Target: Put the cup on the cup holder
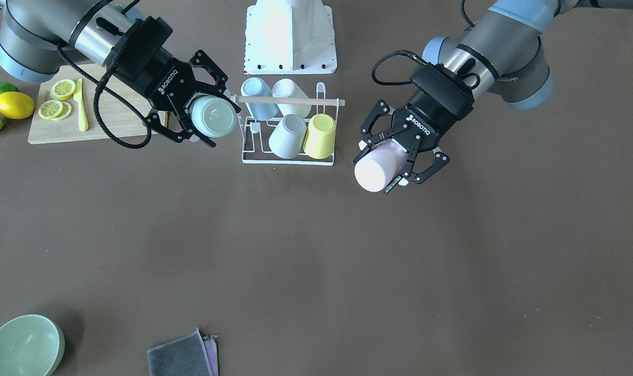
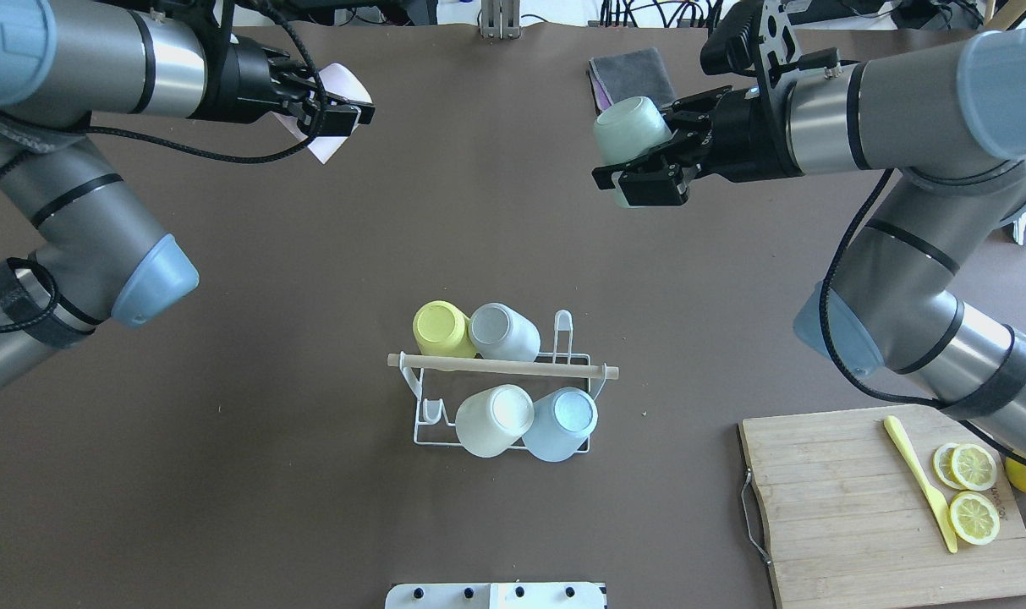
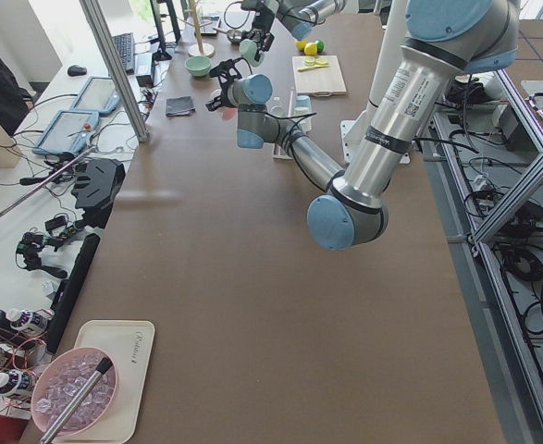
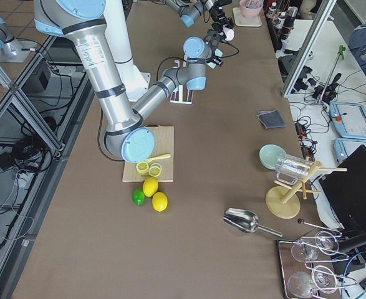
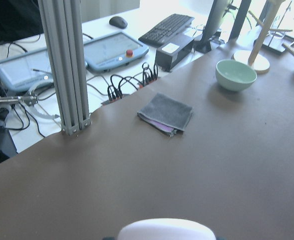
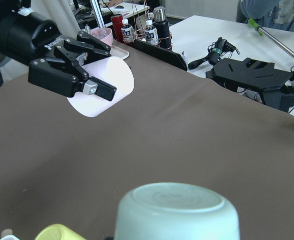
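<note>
Both arms loaded; rack already carries four cups.

Left gripper [image 1: 383,166] clamped across a pink cup [image 1: 372,173], at 11 o'clock from the cup holder [image 2: 436,442] in the overhead view, well apart. Right gripper [image 1: 214,119] pinching a pale green cup [image 1: 213,115] at 1 o'clock, also well apart. Bare prongs [image 2: 432,412] only at the holder's 8 and 1 o'clock corners. Likely risks: an incoming cup clips the wooden rod [image 2: 504,366] or the seated cups [image 2: 494,420] and shifts the light rack; arms converging together collide.
</note>
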Controlling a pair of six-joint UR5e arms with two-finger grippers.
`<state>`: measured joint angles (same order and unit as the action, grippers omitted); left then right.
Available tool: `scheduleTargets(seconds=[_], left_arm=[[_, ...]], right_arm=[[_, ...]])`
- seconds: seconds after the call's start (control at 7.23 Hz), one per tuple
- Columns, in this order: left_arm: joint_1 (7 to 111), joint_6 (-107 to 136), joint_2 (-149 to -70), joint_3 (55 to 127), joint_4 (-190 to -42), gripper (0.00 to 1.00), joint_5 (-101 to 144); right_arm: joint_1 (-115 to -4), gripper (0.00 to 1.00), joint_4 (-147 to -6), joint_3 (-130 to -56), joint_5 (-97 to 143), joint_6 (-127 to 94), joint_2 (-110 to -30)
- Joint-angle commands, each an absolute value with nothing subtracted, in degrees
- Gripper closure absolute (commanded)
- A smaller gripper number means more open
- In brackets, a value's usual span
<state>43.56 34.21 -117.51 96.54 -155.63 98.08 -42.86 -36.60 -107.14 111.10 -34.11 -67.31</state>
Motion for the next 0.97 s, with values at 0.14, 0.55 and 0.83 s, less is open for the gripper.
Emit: scheduleTargets(seconds=[0.14, 0.55, 0.83], left_arm=[[30.5, 33.6, -114.2, 102.7, -169.8, 1.0, 76.3], [16.3, 25.2, -110.1, 105.4, -182.3, 1.0, 60.5], [10.1, 16.1, -110.0, 104.9, -186.1, 1.0, 51.1]], right_arm=[[-31.2, 1.0, -35.9, -107.8, 95.3, -35.1, -68.9], [-24.1, 1.0, -36.5, -106.8, 87.4, -34.9, -68.9], [-24.0, 1.0, -36.6, -105.9, 87.4, -34.2, -69.0]])
